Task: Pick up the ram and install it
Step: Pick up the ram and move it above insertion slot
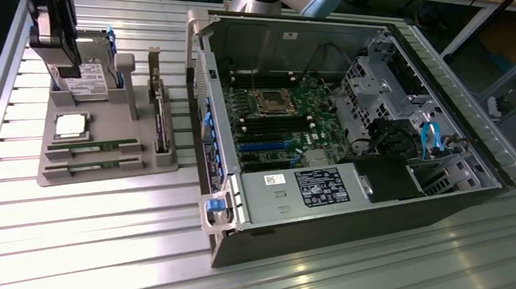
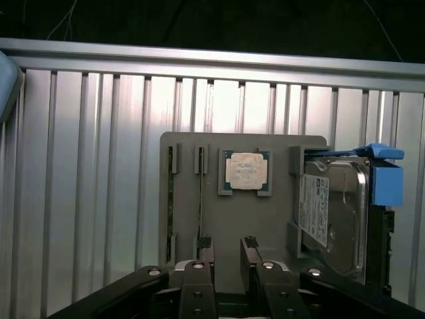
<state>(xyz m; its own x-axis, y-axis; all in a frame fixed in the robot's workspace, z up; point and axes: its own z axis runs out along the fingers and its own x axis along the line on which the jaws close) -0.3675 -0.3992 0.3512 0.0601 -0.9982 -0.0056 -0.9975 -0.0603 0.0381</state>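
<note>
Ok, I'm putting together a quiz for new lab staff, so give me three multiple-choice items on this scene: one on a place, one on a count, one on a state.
1. Where are the ram sticks? A in the motherboard; B in the grey tray; C on the bare table.
2. How many ram sticks sit in the tray? A one; B two; C four.
3. How does the gripper stand? A shut on a stick; B shut on nothing; C open and empty.

Key: 1 B, they sit in the tray's slots next to the processor chip. 2 B, two green strips lie side by side. 3 C, the fingers stand apart with bare tray showing between them.
</note>
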